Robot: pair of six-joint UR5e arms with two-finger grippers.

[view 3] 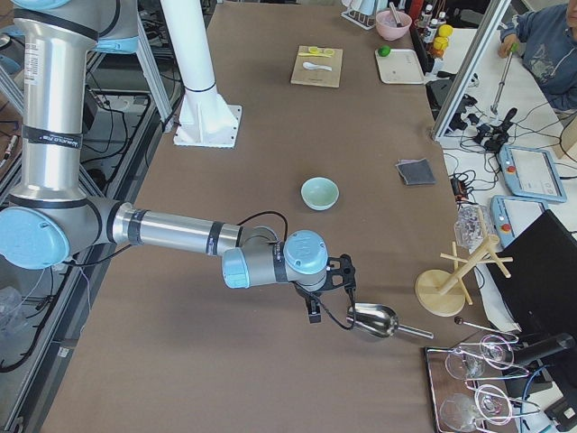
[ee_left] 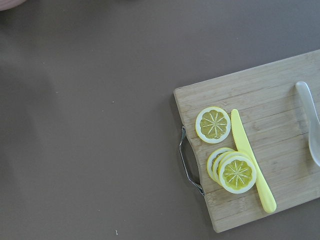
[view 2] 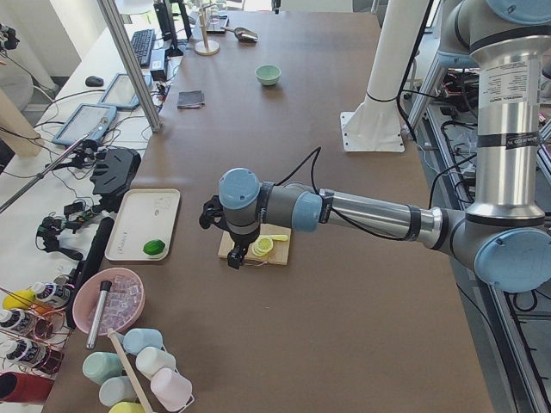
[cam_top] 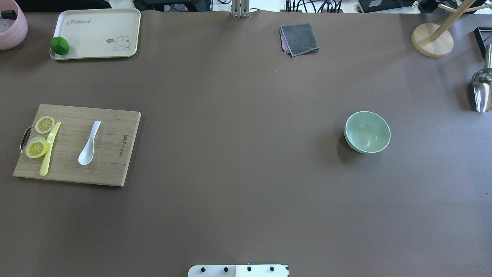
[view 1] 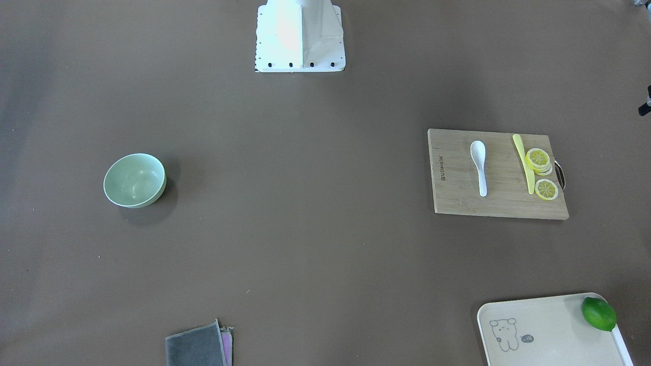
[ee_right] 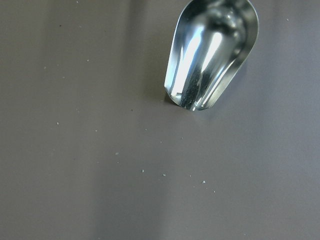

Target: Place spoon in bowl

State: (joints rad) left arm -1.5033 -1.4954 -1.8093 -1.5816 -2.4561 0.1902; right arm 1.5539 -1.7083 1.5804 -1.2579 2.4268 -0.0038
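Note:
The white spoon (view 1: 479,165) lies on a wooden cutting board (view 1: 457,201), scoop toward the robot; it also shows in the overhead view (cam_top: 89,144) and at the right edge of the left wrist view (ee_left: 312,117). The mint-green bowl (view 1: 135,180) stands upright and empty far across the table (cam_top: 367,132). My left gripper (view 2: 225,245) hangs above the board's handle end, beside the lemon slices. My right gripper (view 3: 326,293) hovers near a metal scoop (view 3: 371,320), away from the bowl (view 3: 320,193). I cannot tell whether either gripper is open or shut.
On the board lie a pale-yellow knife (cam_top: 49,152) and lemon slices (cam_top: 37,147). A cream tray (cam_top: 96,34) holds a lime (cam_top: 59,45). A grey cloth (cam_top: 300,38), a wooden stand (cam_top: 432,40) and the metal scoop (cam_top: 482,90) sit at the far and right edges.

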